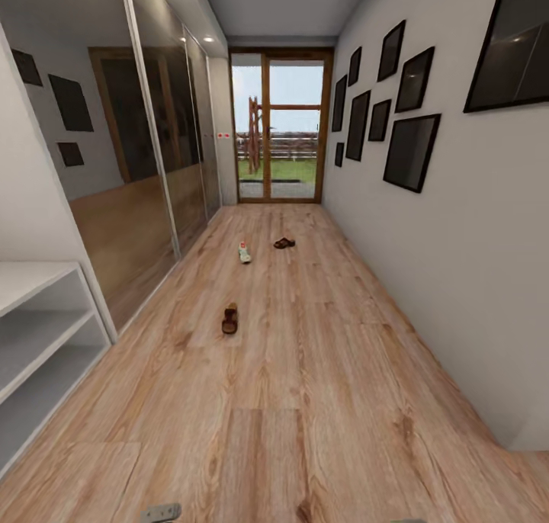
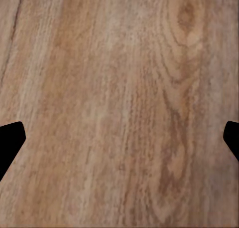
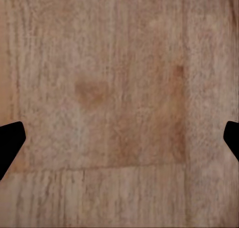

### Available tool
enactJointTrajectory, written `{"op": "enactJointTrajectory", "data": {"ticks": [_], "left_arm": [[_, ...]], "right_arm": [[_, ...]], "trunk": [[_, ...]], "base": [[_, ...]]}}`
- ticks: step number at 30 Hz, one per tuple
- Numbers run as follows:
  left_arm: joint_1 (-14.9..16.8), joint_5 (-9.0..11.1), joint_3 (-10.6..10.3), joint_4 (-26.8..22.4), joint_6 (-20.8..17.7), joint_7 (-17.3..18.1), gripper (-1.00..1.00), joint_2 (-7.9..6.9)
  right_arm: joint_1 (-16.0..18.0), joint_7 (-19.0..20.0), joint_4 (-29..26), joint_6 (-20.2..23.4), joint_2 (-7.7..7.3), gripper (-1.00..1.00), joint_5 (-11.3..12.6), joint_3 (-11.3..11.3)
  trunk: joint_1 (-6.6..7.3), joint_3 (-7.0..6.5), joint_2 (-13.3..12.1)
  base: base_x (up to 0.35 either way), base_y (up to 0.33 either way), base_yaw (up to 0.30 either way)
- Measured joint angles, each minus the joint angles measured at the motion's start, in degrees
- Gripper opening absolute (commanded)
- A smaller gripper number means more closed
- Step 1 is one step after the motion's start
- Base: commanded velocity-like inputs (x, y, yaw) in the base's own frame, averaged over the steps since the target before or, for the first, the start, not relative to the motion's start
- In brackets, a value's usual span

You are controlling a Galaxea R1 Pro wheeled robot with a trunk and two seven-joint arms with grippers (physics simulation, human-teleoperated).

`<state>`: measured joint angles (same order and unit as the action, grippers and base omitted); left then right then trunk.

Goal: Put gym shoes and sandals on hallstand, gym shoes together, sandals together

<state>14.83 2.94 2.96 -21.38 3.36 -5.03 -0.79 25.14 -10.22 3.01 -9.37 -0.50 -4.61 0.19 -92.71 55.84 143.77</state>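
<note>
My left gripper (image 2: 119,140): black fingertips (image 2: 10,140) at opposite edges of the left wrist view, spread wide, nothing between them, just light brown wood-plank corridor floor (image 2: 119,88) with a knot in the grain below. My right gripper (image 3: 119,140): same, black fingertips (image 3: 10,143) far apart, holding nothing, paler planks and a board seam underneath.

Head view: a small grey piece of my left arm (image 1: 162,512) sits at the bottom edge, over the floor.

Nearest shoe is a flat brown leather sandal with dark insole (image 1: 229,319), lying on the planks roughly mid-corridor, slightly left of centre. Further down, a white low-top sneaker with teal stripe and red-orange accent (image 1: 244,252) on the floor, and just right of it but apart, the second brown sandal (image 1: 284,242). I see one sneaker here, not two.

White-grey hallstand with open shelf compartments (image 1: 46,332) is at the left edge, near me, well apart from all three shoes. Its visible shelves carry no shoes.

Beyond it on the left, mirrored sliding panels (image 1: 160,126). Right wall has black-framed pictures (image 1: 412,151). Far end: wood-framed glass door (image 1: 279,126) with grass outside.
</note>
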Motion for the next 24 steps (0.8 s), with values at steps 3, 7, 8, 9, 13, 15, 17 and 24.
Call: {"op": "enactJointTrajectory", "data": {"ticks": [3,7,8,9,13,15,17,24], "left_arm": [[0.0,0.0,0.0,0.0,0.0,0.0,1.00,0.00],[0.0,0.0,0.0,0.0,0.0,0.0,1.00,0.00],[0.0,0.0,0.0,0.0,0.0,0.0,1.00,0.00],[0.0,0.0,0.0,0.0,0.0,0.0,1.00,0.00],[0.0,0.0,0.0,0.0,0.0,0.0,1.00,0.00],[0.0,0.0,0.0,0.0,0.0,0.0,1.00,0.00],[0.0,0.0,0.0,0.0,0.0,0.0,1.00,0.00],[0.0,0.0,0.0,0.1,0.0,0.0,1.00,0.00]], "right_arm": [[0.0,0.0,0.0,0.0,-0.01,1.00,0.0,0.0],[0.0,0.1,0.0,0.0,-0.01,1.00,0.0,0.0],[0.0,0.1,0.0,0.0,-0.01,1.00,0.0,0.0],[0.0,0.1,0.0,0.0,-0.01,1.00,0.0,0.0],[0.0,0.1,0.0,0.0,0.02,1.00,0.0,0.0],[0.0,0.1,0.0,0.0,0.03,1.00,0.0,0.0],[0.0,0.1,0.0,0.1,0.03,1.00,0.0,0.0],[0.0,0.1,0.0,0.1,0.00,1.00,0.0,0.0]], "trunk": [[0.00,-0.01,0.0],[0.00,0.06,0.0],[0.00,0.09,0.0],[0.00,0.12,0.0],[0.00,0.18,0.0],[0.00,0.19,0.0],[0.00,0.20,0.0],[0.00,0.20,0.0]], "base": [[0.331,-0.182,0.000],[0.340,-0.129,0.000],[0.344,-0.089,0.000],[0.347,-0.046,0.000],[0.348,-0.029,0.000],[0.349,-0.014,0.000],[0.350,-0.007,0.000],[0.350,-0.009,0.000]]}}
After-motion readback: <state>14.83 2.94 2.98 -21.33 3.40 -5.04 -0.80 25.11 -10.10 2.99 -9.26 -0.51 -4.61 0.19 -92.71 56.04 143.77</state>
